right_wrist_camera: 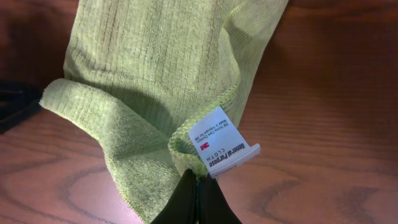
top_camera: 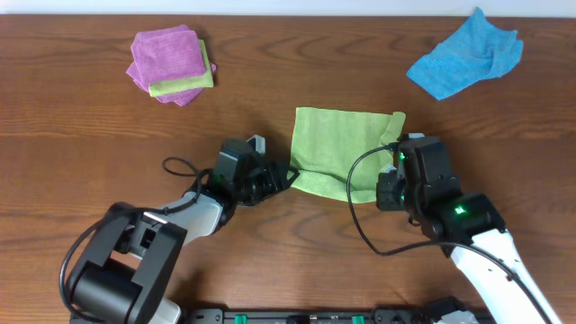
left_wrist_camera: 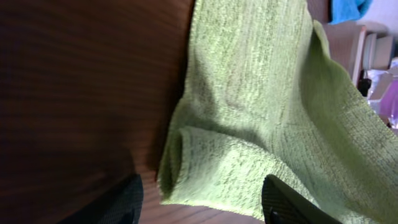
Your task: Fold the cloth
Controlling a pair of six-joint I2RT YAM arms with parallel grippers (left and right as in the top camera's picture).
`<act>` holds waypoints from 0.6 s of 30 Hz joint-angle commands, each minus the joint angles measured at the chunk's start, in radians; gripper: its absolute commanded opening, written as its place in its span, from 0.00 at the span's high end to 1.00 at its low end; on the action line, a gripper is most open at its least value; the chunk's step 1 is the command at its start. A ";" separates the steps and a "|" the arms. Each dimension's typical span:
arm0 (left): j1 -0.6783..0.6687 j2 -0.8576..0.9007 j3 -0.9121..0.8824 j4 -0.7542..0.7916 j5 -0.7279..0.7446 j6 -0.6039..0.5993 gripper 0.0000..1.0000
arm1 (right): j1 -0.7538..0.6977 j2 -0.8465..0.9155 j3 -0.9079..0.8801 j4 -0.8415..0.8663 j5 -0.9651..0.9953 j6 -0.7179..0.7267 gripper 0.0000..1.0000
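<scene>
Cloth: we are seeing the lime terry cloth (top_camera: 337, 144) lying mid-table on the wooden table (top_camera: 270, 81), between the two grippers.
Left gripper (left_wrist_camera: 199, 202): its fingers (left_wrist_camera: 283, 202) are standing wide apart, and the cloth's rolled corner is sitting between them, unpinched.
Right gripper (right_wrist_camera: 198, 196): its fingers are pressing fully together on the cloth's hem, just beside the white label (right_wrist_camera: 222, 142).

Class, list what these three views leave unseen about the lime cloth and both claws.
1. Overhead: tips of the right claw and the near right corner of the lime-green terry cloth, hidden beneath the right arm.
2. Left wrist: fingers of the left claw, cut off by the bottom edge.
3. Right wrist: small print on the white label, too small.
</scene>
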 commanded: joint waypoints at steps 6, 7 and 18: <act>-0.014 0.034 -0.003 0.033 -0.004 -0.022 0.40 | -0.008 -0.010 -0.004 -0.001 -0.003 0.014 0.99; -0.014 0.039 -0.003 0.040 -0.004 -0.023 0.40 | -0.008 -0.010 -0.004 -0.001 -0.003 0.014 0.99; -0.030 0.062 -0.003 0.100 -0.011 -0.035 0.59 | -0.008 -0.010 -0.004 -0.008 -0.003 0.013 0.98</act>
